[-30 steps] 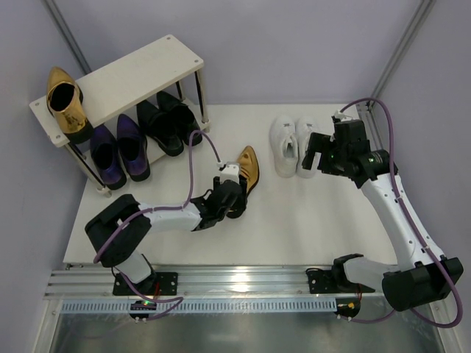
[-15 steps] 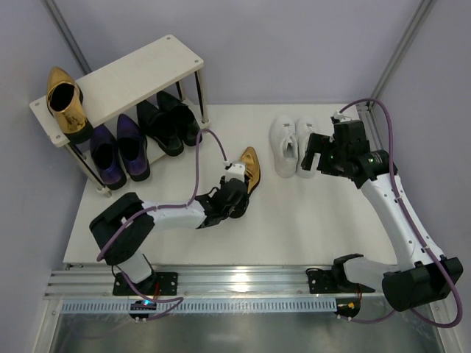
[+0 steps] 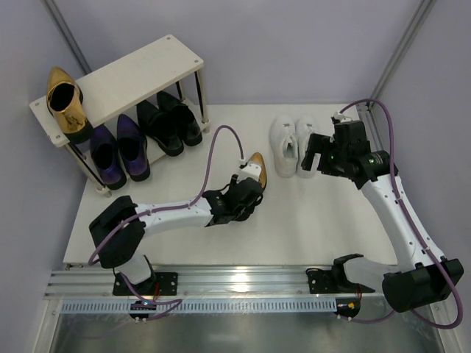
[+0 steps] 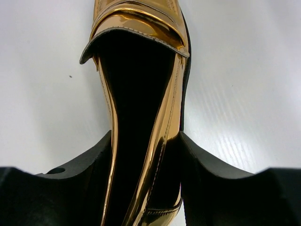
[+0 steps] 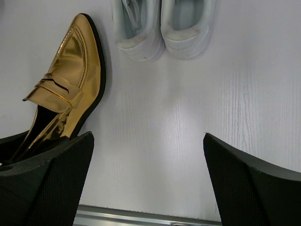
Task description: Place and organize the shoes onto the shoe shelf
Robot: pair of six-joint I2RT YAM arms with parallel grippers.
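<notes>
Since a second ago, your left gripper has closed on the loose gold loafer and has been moving mostly upward, with the shoe still near the white sneakers. Your right arm has not been moving.

Tool state: in the left wrist view the fingers are pressing on both sides of the loafer's heel end, so the left gripper is reading as clamped on that shoe. The loafer is leaning a little onto its side, toe pointing away from the arm. You cannot tell from these views whether it is clearing the table yet. The right gripper is hanging with its fingers spread wide and nothing between them, above the table just beside the sneakers.

Progress, judging by how things are lying:
- The purple dress shoes and the black dress shoes are sitting side by side on the lower tier of the shoe shelf, so that tier is looking full.
- The shelved gold loafer is standing at the left end of the upper board, with its mate missing.
- You are handling that mate now; it is well apart from the shelf.
- The white sneakers are waiting as a pair on the table, untouched.

You are roughly past halfway — five shoes are up, three are left, and all three are going to the upper board.
</notes>
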